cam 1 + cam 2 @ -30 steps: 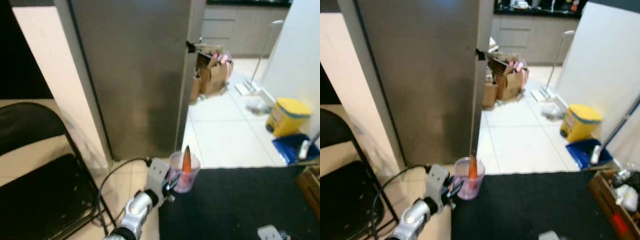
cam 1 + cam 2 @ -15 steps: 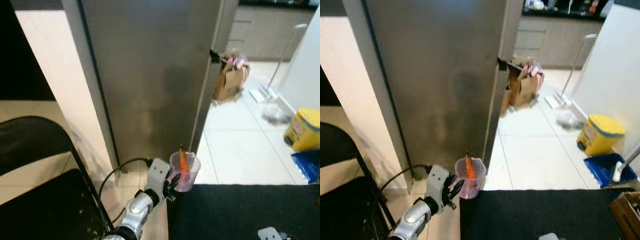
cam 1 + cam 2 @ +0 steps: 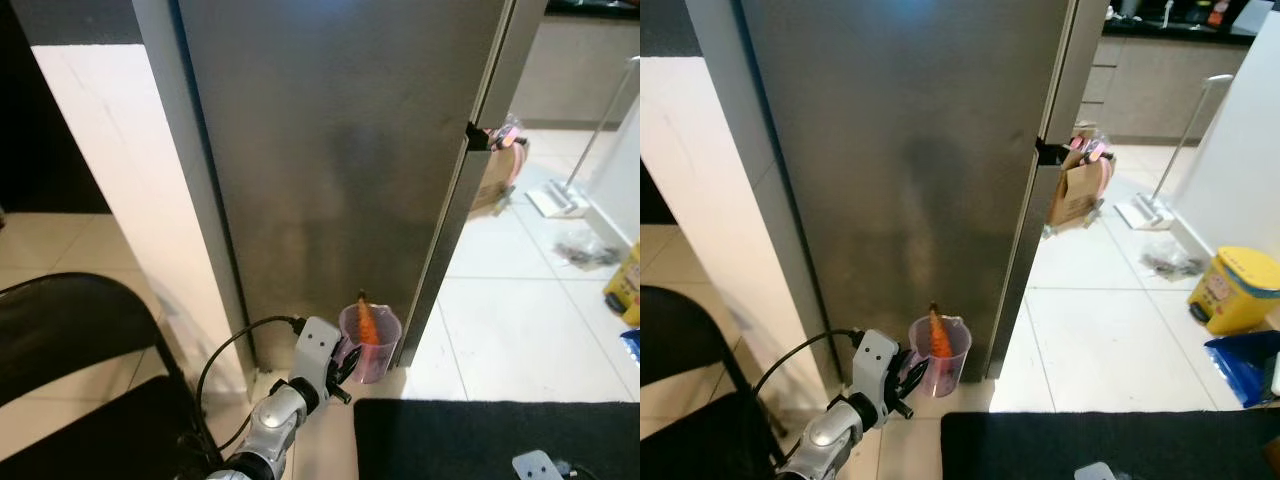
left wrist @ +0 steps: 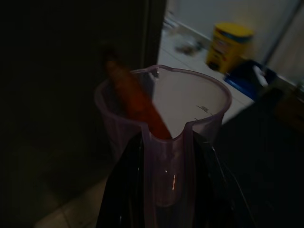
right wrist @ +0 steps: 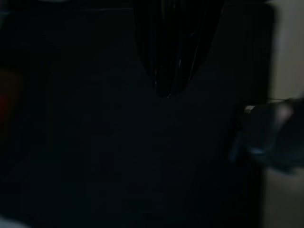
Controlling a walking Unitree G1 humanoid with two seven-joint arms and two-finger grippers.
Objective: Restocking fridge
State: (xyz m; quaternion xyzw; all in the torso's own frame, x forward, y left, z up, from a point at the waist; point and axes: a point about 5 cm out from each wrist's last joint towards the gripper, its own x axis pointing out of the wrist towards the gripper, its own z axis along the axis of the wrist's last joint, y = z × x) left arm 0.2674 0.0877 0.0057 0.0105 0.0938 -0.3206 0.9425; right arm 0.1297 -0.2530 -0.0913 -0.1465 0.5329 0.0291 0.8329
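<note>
Carrot (image 3: 367,323) stands in a clear measuring cup (image 3: 369,344), lower centre of frame, clamped by the left gripper (image 3: 345,362) before the closed fridge (image 3: 330,160); restocking looks barely begun. Right gripper (image 5: 166,71) appears closed and empty.

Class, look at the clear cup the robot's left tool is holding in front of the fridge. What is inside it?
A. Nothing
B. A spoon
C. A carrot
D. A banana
C. A carrot stands tilted in the cup, which the left tool grips by the fridge.
</note>
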